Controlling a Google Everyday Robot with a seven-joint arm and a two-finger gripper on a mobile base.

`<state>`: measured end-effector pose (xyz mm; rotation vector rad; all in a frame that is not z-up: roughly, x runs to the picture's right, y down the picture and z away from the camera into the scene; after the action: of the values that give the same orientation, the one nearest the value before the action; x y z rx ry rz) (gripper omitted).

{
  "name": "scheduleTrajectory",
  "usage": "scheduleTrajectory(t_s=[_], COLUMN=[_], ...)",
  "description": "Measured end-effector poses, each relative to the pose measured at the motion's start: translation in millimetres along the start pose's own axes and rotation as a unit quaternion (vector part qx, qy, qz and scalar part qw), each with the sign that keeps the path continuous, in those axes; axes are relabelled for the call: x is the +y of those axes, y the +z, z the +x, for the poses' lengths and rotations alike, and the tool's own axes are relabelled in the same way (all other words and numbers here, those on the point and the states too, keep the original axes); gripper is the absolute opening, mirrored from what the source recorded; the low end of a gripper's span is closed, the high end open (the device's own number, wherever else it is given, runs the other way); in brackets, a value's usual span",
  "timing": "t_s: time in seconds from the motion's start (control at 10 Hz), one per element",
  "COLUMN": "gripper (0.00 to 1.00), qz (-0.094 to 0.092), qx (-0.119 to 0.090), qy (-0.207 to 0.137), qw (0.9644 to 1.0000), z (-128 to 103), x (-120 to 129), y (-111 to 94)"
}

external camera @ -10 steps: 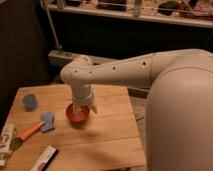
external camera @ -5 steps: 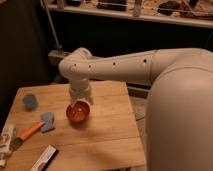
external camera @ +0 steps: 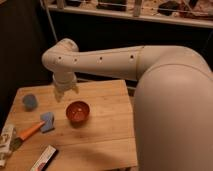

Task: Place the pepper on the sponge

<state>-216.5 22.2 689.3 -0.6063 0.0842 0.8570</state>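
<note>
The end effector (external camera: 65, 93), released, had lifted off the orange bowl (external camera: 78, 111) toward the wooden tabletop's (external camera: 107, 137) back edge; dark room behind.

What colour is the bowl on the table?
The bowl is orange-red, camera view; the gripper hangs above the table near it.

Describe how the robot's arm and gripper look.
The arm is a thick, smooth, cream-white tube with a row of small dark dots along its side and a thin tan ring near its bulky rounded base. The gripper, over the wooden table, is the same cream-white, short and tapering. No cables show.
</note>
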Motion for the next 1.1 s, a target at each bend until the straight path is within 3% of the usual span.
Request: scheduleTrajectory(t_s=[0.1, 0.2, 0.4, 0.5, 0.6, 0.8, 0.9, 1.1], gripper=[0.65, 0.65, 0.65, 0.65, 0.65, 0.65, 0.65, 0.65], qz=[-0.002, -0.007, -0.011, -0.016, -0.021, -0.045, -0.054, -0.065], qx=[0.005, 0.012, 0.023, 0.031, 0.034, 0.051, 0.051, 0.052], qy=[-0.035, -0.090, -0.162, -0.212, -0.229, -0.288, -0.300, -0.302], qw=[0.9994, 0.9959, 0.9865, 0.9766, 0.9725, 0.9552, 0.9509, 0.9497], z=[-8, -23, -42, -54, -58, -66, -71, -77], x=[13, 34, 57, 73, 80, 102, 111, 117], y=[3, 8, 11, 13, 13, 19, 21, 24])
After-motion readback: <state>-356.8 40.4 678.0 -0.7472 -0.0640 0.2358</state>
